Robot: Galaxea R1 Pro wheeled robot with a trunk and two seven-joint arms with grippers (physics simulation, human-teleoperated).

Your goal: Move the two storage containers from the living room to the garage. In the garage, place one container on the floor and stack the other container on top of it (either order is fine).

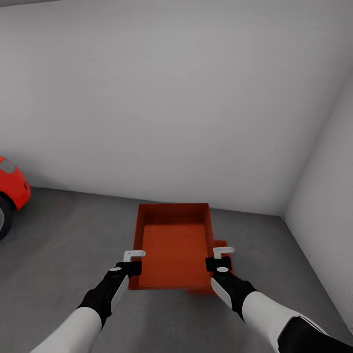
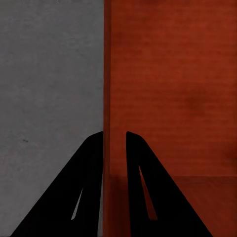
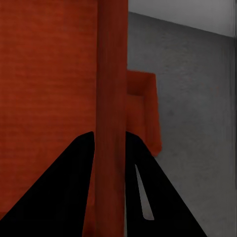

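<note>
Orange-red upper container (image 1: 174,245), each side wall pinched by left gripper (image 1: 133,260) and right gripper (image 1: 221,257), should be squared over the offset lower container (image 1: 220,244) before lowering.

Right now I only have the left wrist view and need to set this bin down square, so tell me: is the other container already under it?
Observer: Yes. A second container sits on the concrete floor, poking out beyond the held container on its right side.
Operator: Is my right gripper on the bin too?
Observer: The right gripper pinches the right wall, mirroring the left gripper on the left wall.
Operator: Anything nearby to avoid?
Observer: A red car stands at the far left, well apart from the bins.
</note>
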